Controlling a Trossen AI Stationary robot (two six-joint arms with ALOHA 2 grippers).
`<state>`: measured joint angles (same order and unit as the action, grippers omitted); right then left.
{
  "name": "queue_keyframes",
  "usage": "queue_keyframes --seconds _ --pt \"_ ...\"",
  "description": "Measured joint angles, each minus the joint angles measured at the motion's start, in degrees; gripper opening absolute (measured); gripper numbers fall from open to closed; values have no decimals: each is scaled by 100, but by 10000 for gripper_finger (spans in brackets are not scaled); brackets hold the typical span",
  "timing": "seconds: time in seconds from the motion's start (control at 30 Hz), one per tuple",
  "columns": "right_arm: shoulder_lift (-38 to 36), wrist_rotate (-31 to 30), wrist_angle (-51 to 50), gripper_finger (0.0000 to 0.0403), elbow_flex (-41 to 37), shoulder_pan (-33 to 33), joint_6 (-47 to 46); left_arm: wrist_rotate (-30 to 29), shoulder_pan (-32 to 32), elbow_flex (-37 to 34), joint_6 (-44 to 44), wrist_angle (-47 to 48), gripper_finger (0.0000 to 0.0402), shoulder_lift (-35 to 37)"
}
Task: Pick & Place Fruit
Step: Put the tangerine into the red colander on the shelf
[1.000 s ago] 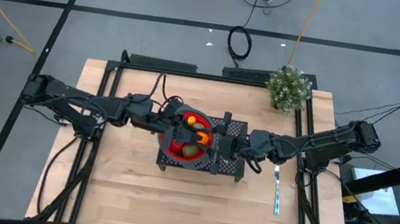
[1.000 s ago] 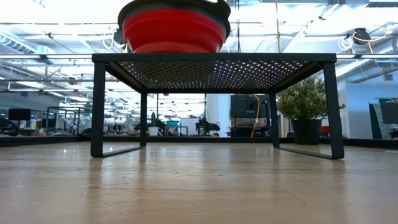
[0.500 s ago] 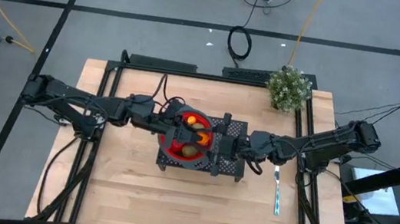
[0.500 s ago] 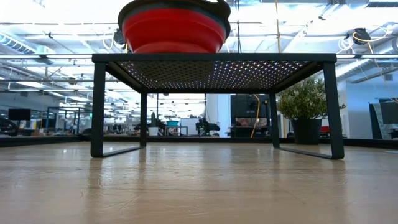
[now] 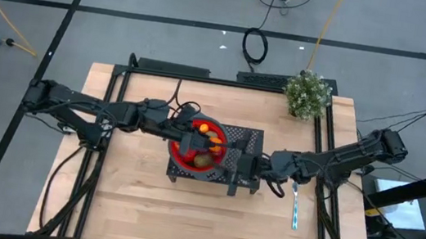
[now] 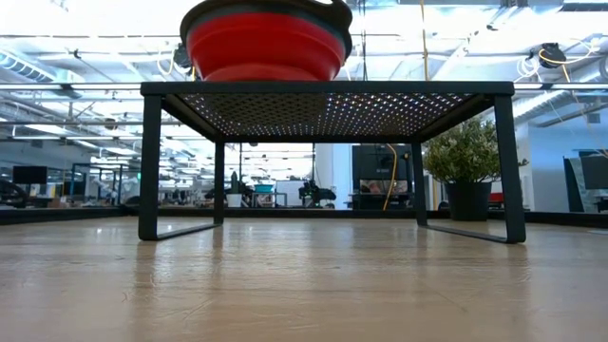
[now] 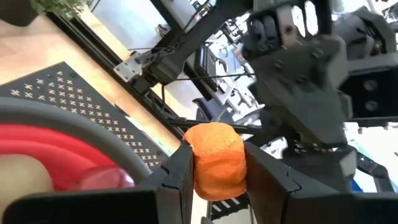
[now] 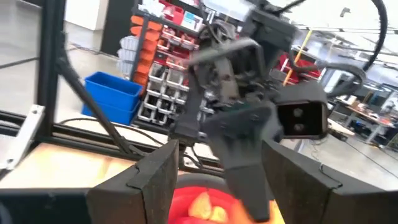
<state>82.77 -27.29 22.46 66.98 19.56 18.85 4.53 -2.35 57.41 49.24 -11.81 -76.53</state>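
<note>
Gripping a small orange ball point(image 7: 217, 160) between its two fingers point(image 7: 180, 171), the left gripper point(image 5: 194, 140) hangs over the red bowl point(image 5: 181, 158), which sits on the black perforated rack point(image 5: 250, 137). Below the fingers inside the bowl lie a brown oval point(image 5: 203, 159), more orange pieces point(image 5: 206, 128) and, in the left wrist view, a pale red piece point(image 7: 106, 178). The right gripper point(image 8: 214, 180) is over the rack's right half, fingers spread apart with nothing between them, facing the left gripper and the bowl. No brand, label or writing can be read on any of these.
</note>
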Motion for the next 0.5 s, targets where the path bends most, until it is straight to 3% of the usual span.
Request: queue_keyframes --seconds 0.23,0.5 --pt "-361 -218 -780 208 0 351 -653 124 135 0 2 0 111 2" --pt "-727 -444 -2060 148 0 696 -1594 160 157 0 8 -32 111 2"
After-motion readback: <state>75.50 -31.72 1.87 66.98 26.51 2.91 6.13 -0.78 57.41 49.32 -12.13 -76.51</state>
